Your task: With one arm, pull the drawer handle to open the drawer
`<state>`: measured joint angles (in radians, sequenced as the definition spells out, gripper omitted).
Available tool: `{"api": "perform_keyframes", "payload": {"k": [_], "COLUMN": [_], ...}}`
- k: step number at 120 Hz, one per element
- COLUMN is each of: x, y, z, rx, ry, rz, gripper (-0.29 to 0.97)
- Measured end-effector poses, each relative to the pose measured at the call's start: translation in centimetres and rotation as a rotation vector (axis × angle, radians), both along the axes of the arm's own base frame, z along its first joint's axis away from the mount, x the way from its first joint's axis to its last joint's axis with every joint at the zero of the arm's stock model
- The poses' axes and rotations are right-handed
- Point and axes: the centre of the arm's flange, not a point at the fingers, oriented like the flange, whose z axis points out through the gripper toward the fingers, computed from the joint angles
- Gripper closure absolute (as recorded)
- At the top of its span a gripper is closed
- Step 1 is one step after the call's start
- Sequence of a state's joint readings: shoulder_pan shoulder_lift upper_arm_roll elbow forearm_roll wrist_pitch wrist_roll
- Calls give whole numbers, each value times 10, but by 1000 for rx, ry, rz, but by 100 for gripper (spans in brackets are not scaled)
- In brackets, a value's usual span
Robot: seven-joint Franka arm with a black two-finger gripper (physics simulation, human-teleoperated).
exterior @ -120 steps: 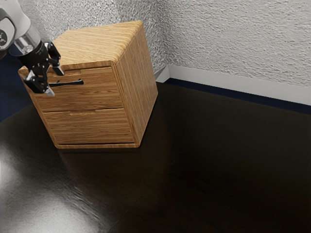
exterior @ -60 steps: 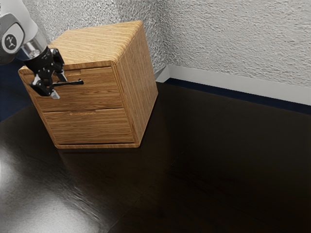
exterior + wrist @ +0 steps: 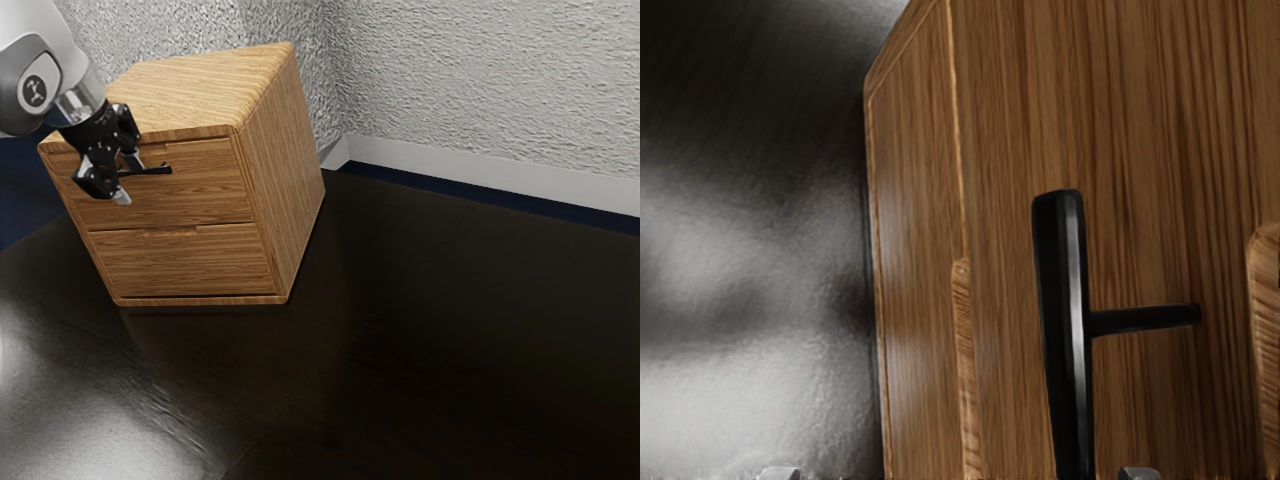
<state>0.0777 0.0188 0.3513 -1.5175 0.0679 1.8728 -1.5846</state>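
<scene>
- A Franka arm's black gripper hangs at the top drawer of a wooden cabinet that stands on a dark, glossy table.
- Compared with a second ago, the hand has shifted toward the exterior view's right and slightly downward. It now sits against the near end of the black bar handle, and the arm's grey joint is lower in the picture.
- The hand reaches down and to the right from the exterior view's upper left, its fingers angled across the drawer front.
- The fingers are spread. In the wrist view, two grey fingertips sit well apart with the handle between them, nearer to one.
- The top drawer's front lies level with the lower drawer, as it did before.
</scene>
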Motion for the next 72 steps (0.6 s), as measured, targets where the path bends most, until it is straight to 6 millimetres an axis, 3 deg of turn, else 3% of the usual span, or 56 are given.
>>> {"api": "perform_keyframes", "payload": {"k": [42, 72], "x": [-2, -6], "y": [-4, -5], "z": [5, 4], "rx": [-7, -23], "ry": [5, 24], "rz": [-3, -1], "gripper": [66, 75]}}
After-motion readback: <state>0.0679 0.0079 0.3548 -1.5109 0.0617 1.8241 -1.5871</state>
